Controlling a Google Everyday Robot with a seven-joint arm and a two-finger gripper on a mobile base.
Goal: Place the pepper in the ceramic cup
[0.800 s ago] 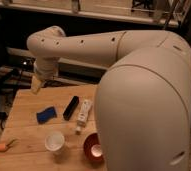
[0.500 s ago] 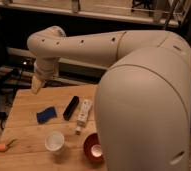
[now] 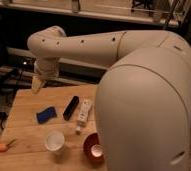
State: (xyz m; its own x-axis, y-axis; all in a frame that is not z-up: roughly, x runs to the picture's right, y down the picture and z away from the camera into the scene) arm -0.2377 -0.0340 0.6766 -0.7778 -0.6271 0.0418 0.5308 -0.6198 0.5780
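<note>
Nothing has shifted in the last second: my gripper (image 3: 37, 84) hangs as before over the far left corner of the worktop (image 3: 24, 131), so I judge the pick not yet begun. Whether the jaws are wide or narrow I cannot tell. The pepper (image 3: 0, 146) lies at the near left edge, well apart from the gripper. The ceramic cup (image 3: 54, 141) stands upright to its right, beside the red bowl (image 3: 93, 147). A blue block (image 3: 46, 114) lies between gripper and cup, while the left margin looks open for a descent
</note>
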